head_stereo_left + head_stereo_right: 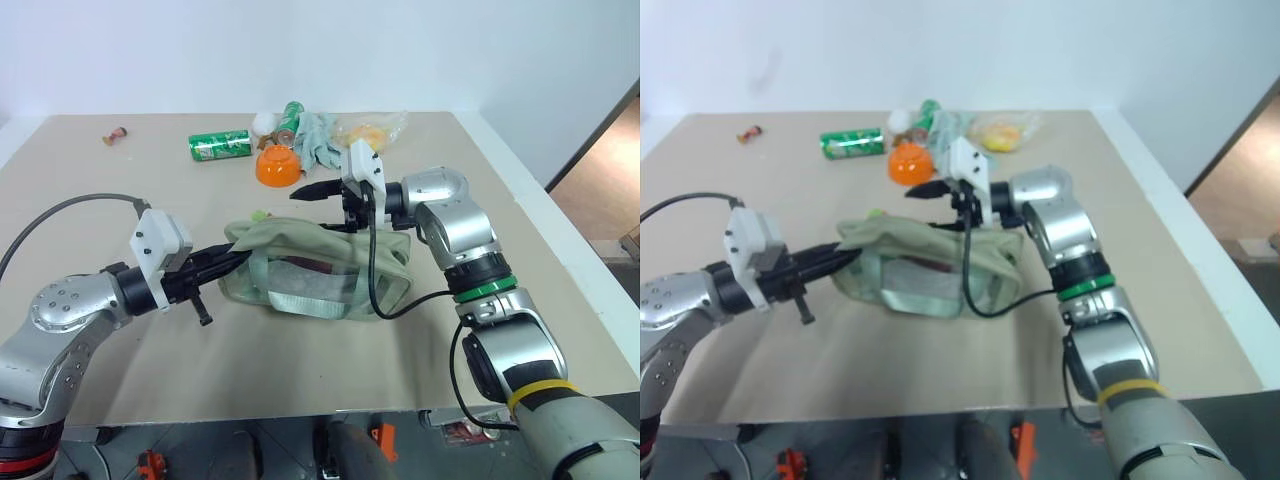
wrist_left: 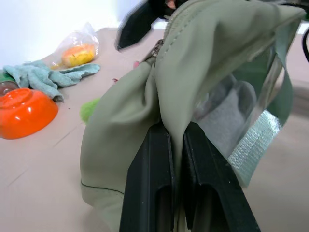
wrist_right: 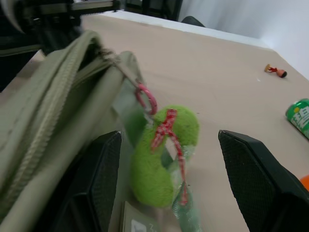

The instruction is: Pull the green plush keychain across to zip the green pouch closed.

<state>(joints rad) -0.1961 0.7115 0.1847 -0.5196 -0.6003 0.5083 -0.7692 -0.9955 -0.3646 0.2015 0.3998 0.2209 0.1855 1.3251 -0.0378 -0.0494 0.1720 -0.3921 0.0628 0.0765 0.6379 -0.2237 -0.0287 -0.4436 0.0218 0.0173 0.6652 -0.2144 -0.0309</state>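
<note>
Pinching the near end of the green pouch (image 1: 320, 268) between pressed-together fingers, the left tool (image 2: 176, 159) anchors it on the surface (image 1: 300, 370). The right tool (image 3: 166, 164) hangs spread wide over the pouch's top, and the green plush keychain (image 3: 164, 157) dangles straight ahead between its fingers, untouched. The zipper line runs lengthwise away from there, so the right arm looks best placed.

Left hand (image 1: 222, 262) pinched closed (arm low, reaching in), right hand (image 3: 169, 179) fingers spread
</note>
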